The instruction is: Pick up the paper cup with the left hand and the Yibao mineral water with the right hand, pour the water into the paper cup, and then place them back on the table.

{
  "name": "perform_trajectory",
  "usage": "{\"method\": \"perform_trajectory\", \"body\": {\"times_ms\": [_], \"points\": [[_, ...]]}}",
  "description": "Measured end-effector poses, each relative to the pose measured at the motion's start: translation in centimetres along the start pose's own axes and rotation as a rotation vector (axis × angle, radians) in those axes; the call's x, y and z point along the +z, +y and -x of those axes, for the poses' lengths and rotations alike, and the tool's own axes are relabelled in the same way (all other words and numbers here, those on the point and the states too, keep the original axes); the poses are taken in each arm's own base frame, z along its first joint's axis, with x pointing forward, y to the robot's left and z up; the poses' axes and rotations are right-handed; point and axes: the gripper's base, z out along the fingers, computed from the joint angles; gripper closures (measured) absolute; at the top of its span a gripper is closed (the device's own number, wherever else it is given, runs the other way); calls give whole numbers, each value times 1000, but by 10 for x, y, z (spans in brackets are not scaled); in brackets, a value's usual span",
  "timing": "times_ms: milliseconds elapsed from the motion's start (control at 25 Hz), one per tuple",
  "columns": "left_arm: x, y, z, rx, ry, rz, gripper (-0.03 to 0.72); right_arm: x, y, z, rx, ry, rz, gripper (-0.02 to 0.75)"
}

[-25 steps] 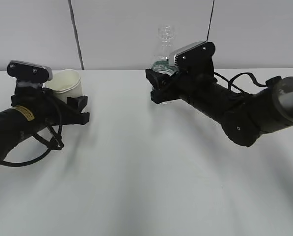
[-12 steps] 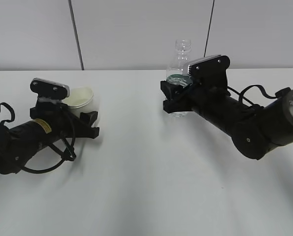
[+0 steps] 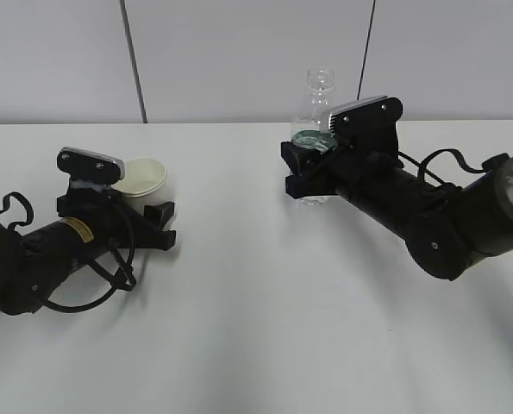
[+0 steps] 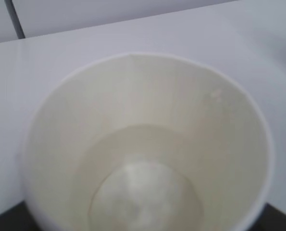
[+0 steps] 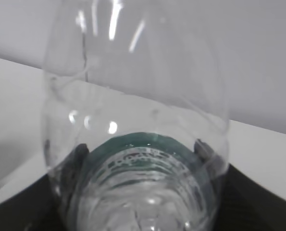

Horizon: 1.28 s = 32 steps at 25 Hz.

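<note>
Your right hand (image 3: 301, 172) grips the Yibao mineral water (image 3: 313, 112), the left hand (image 3: 157, 226) brackets the paper cup (image 3: 140, 177); release gently

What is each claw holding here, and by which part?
The left claw holds the paper cup low on its body; the right claw holds the Yibao mineral water around its labelled middle.

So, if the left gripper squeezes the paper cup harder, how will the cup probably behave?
The paper cup has thin walls and an open rim, so it would probably buckle under a hard squeeze. A little water shows at its bottom, so it is likely still light and may tip easily. The left gripper sits low on it, where the base probably gives more stiffness.
</note>
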Motion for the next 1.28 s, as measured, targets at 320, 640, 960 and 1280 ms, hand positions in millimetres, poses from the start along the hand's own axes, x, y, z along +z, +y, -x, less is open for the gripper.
{"method": "perform_trajectory", "body": {"times_ms": [320,640,960,1280], "points": [[0,2,-2,-13,15,18,95,0,0,1,0,-2,0,262],[-29,2,-4,-49,58,60,76,0,-3,1,28,-2,-35,262],[-80,0,21,-80,36,82,93,-1,-23,-1,44,9,-137,262],[-124,-14,79,-71,-14,44,98,12,-41,-17,65,31,-194,262]]}}
